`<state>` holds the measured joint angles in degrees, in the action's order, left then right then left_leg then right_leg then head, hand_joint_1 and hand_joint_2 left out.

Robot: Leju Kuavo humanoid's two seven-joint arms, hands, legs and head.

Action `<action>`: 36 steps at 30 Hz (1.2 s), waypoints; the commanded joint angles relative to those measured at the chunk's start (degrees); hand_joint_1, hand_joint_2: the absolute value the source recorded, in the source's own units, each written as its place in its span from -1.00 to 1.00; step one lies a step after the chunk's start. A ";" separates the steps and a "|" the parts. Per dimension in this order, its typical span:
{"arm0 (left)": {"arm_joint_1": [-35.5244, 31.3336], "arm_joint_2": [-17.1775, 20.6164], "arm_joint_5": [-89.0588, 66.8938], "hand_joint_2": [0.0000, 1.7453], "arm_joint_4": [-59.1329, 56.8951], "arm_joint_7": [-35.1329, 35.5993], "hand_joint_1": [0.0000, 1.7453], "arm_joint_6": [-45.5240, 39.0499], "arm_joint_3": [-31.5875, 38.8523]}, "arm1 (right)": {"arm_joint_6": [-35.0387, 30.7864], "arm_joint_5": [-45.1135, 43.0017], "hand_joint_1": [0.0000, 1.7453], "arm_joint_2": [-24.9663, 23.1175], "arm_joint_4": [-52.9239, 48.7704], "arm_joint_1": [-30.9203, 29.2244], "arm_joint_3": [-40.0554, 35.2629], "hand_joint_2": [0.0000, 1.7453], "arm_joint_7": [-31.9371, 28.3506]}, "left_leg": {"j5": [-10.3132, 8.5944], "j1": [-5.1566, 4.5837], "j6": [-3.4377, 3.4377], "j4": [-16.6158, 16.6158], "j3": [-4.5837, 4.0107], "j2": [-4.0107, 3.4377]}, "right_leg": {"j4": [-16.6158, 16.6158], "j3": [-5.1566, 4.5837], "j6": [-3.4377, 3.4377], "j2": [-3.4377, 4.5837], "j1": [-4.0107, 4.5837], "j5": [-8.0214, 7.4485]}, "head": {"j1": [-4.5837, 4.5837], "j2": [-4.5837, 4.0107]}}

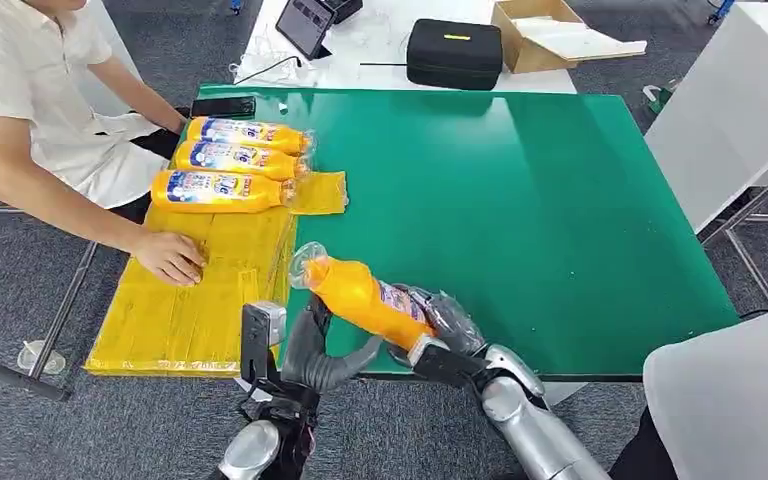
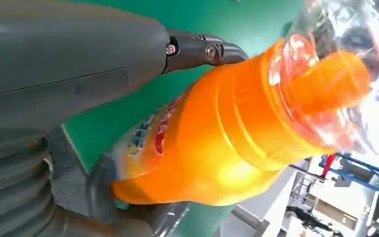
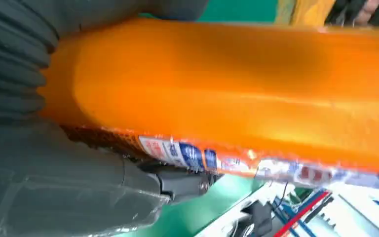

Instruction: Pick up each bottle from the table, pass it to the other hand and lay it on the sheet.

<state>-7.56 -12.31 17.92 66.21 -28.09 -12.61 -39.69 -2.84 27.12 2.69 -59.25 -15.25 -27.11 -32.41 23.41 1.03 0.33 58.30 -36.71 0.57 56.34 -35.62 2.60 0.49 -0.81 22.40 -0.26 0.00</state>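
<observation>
Head view. Green table [image 1: 520, 200], near edge toward the robot. Yellow sheet [image 1: 200, 290] over the table's left part, hanging past the left edge. Three orange bottles [image 1: 230, 160] in clear wrap lie side by side at the sheet's far end, caps pointing right. A fourth orange bottle [image 1: 360, 295], also in clear wrap, is held above the table's near edge just right of the sheet, tilted, cap end up and to the left. Right hand [image 1: 440, 325] grips its lower, labelled part. Left hand [image 1: 325, 350] is raised just below and beside the bottle's neck end, fingers spread; contact cannot be told here. A person's hand [image 1: 170, 257] rests flat on the sheet. Black case [image 1: 453, 52], tablet [image 1: 305, 25] and cardboard box [image 1: 540, 35] stand on a white table beyond.

Left wrist view. The bottle's shoulder and cap fill the middle; left hand fingers [image 2: 202, 49] lie over its top, thumb apart; grip not confirmed.

Right wrist view. Bottle body lies across the right hand, fingers closed under the label.
</observation>
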 commanded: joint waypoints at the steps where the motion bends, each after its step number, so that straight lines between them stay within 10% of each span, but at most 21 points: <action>1: -2.65 0.82 2.60 1.00 0.86 -0.54 -1.00 2.41 -1.42 | 1.43 -0.30 1.00 -1.15 4.80 -4.56 -8.62 1.00 0.27 | 0.08 -0.01 0.02 0.00 0.18 -0.19 | 0.02 0.12 -0.11 0.11 0.02 0.04 | 0.00 0.00; 13: -2.44 1.04 12.62 1.00 3.73 4.31 -0.94 7.30 -0.81 | 1.48 -1.53 1.00 -2.63 7.46 -5.94 -11.20 1.00 -1.03 | 0.05 -0.01 0.01 -0.03 0.14 -0.12 | -0.01 0.09 -0.08 0.04 0.02 0.04 | 0.02 0.00; 14: -2.56 0.90 13.24 1.00 3.22 4.51 0.42 7.43 -0.71 | 1.44 -1.60 1.00 -2.76 7.29 -6.01 -11.33 1.00 -1.05 | 0.02 0.00 0.00 -0.03 0.07 -0.06 | -0.02 0.03 -0.07 0.00 0.02 0.02 | 0.02 0.00; 16: -2.97 0.72 15.52 1.00 1.85 4.18 1.00 9.42 -0.33 | 0.33 -1.52 1.00 -2.95 6.95 -6.31 -11.77 1.00 -0.67 | 0.04 -0.01 0.01 -0.04 0.14 -0.07 | -0.02 0.10 -0.09 0.00 0.01 0.05 | 0.02 0.02; 26: -1.82 1.67 16.60 1.00 4.60 3.15 1.00 10.62 0.04 | -0.56 -2.91 1.00 -2.13 7.30 -5.45 -10.48 1.00 0.24 | 0.03 -0.01 0.01 -0.03 0.04 -0.08 | -0.01 -0.01 -0.05 0.03 0.01 0.03 | 0.00 0.00; 28: -1.79 1.77 16.27 1.00 4.72 2.94 1.00 10.38 0.03 | -1.18 -2.90 0.36 -2.16 7.61 -5.29 -10.07 1.00 0.45 | 0.05 -0.02 0.02 -0.03 0.11 -0.08 | 0.00 0.06 -0.08 0.00 0.00 0.06 | 0.02 0.00; 29: -1.76 1.80 16.07 1.00 4.70 2.81 1.00 10.07 0.16 | -1.45 -2.94 -0.80 -2.08 7.81 -5.07 -9.83 1.00 0.51 | 0.01 -0.01 0.01 -0.03 0.01 -0.03 | -0.01 -0.02 -0.06 -0.02 0.00 0.03 | 0.02 0.00; 36: -1.12 2.32 13.48 1.00 6.44 1.24 1.00 9.59 0.12 | -2.19 -4.21 -1.00 -2.39 6.33 -3.03 -7.47 1.00 0.04 | 0.08 0.00 0.01 -0.05 0.18 -0.06 | -0.02 0.13 -0.11 -0.04 0.03 0.10 | 0.02 0.00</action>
<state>-7.74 -11.87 32.35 71.25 -26.62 -3.72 -37.51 -4.89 23.58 0.70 -55.30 -18.59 -35.34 -32.46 23.39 1.04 0.31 58.30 -36.82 0.55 56.35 -35.77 2.60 0.49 -0.81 22.40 -0.24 0.00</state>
